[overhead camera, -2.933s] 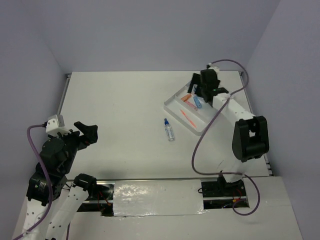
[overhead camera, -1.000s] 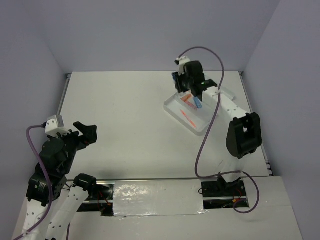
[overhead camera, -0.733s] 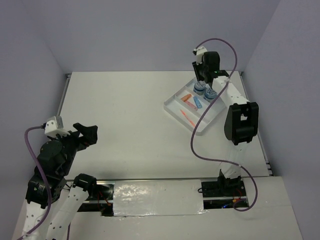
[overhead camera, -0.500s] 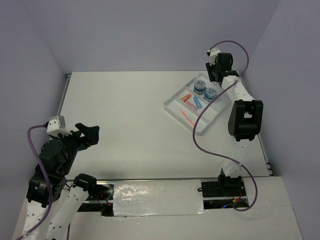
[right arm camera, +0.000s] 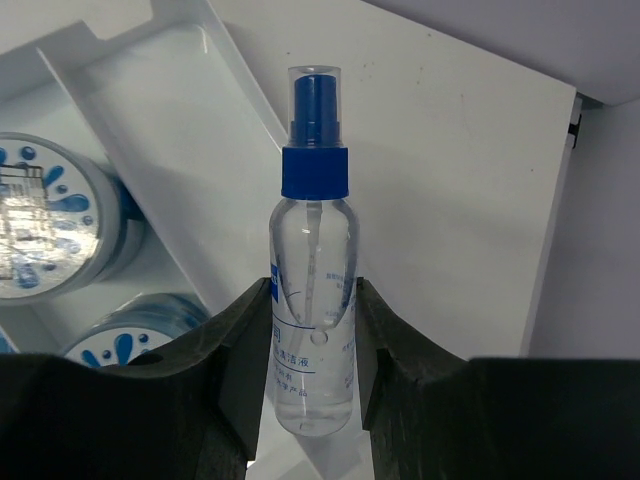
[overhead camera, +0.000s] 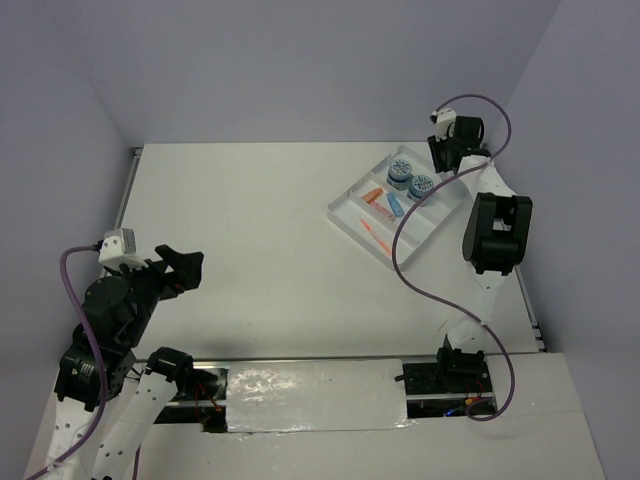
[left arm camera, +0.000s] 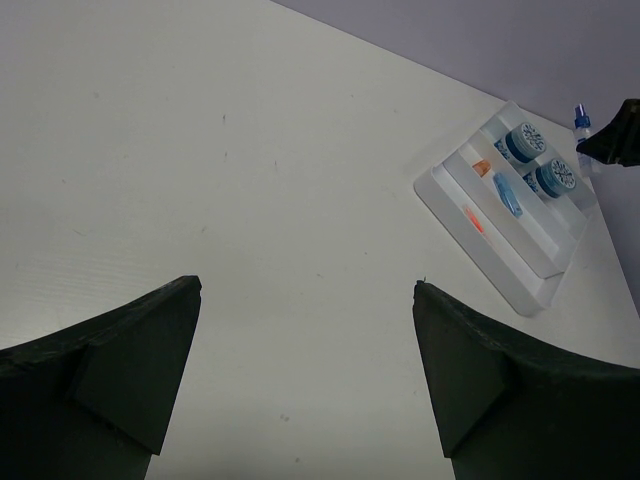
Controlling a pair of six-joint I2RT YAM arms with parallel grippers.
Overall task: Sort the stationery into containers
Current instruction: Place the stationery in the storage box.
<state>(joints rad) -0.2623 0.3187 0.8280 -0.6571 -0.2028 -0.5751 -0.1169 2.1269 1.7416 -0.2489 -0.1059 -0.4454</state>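
Right fingers [right arm camera: 235, 360] clenched on bottle [right arm camera: 313, 280], cap past the tips. Tray [right arm camera: 180, 120] free lane just left, beside 2 tubs [right arm camera: 55, 215], so probably lining up the drop. Left fingers [left arm camera: 120, 370] spread, idle.

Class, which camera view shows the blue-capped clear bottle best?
Right wrist: the bottle is close and sharp, held by the right gripper. Left wrist shows only its tiny top far off; in top external I cannot make it out.
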